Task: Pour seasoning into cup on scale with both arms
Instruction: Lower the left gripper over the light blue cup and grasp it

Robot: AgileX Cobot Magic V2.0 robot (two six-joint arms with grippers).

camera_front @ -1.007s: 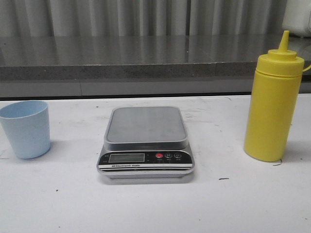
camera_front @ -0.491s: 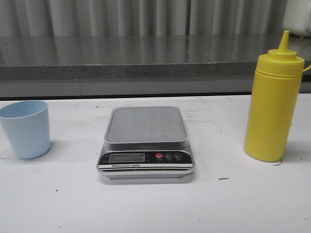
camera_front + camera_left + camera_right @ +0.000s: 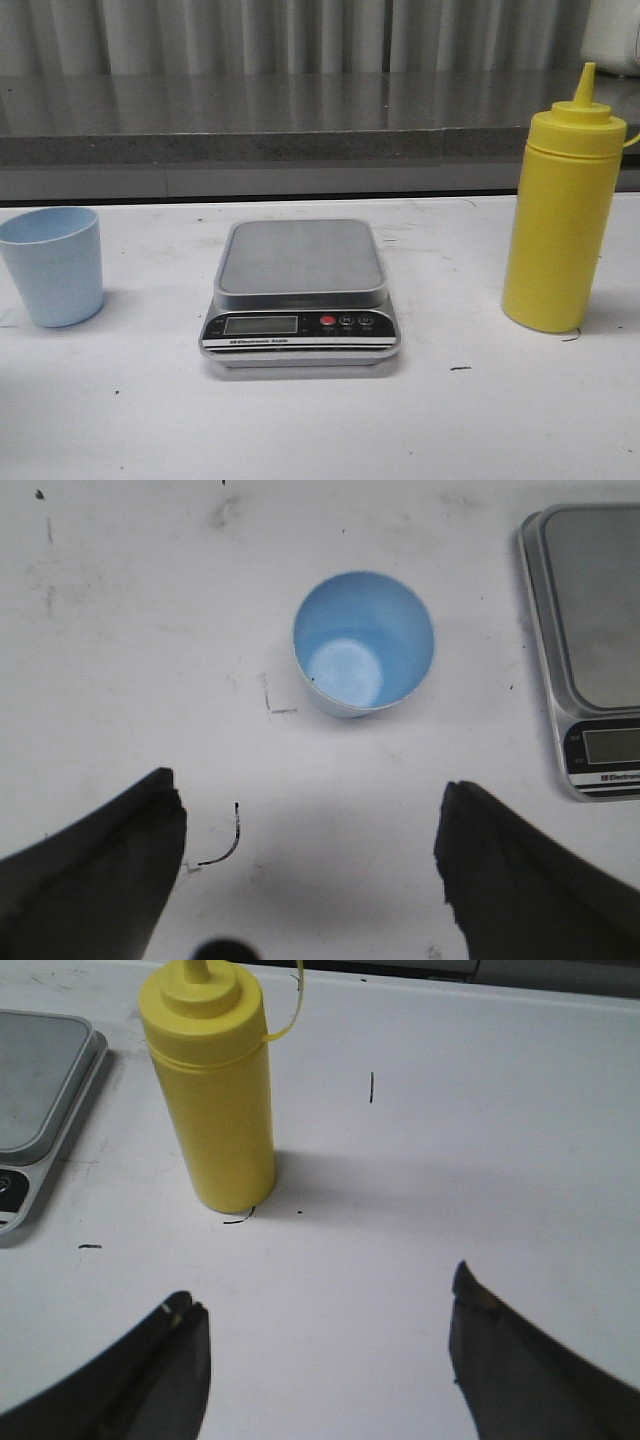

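The pale blue cup [image 3: 52, 265] is seen on the bench [image 3: 320, 420] left of the kitchen scale [image 3: 300, 295], the yellow squeeze bottle [image 3: 562, 210] to its right. The left pincer [image 3: 310, 870] and the right pincer [image 3: 325, 1360] are spread wide, empty. The light cup could be tipped by an off-centre grip, and the tall bottle toppled. "Electronic Scale" can be read on the scale's panel.

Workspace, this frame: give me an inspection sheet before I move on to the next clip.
Surface: white table, scuffed, small dark marks.
Job's things: cup upright, empty, left of the scale; scale platform bare; seasoning bottle upright, right of it.
Clutter: nothing seen.
Grippers: left gripper open above the cup; right gripper open near the bottle; neither touching.
Cables: nothing seen.
Surroundings: grey ledge, corrugated wall behind.
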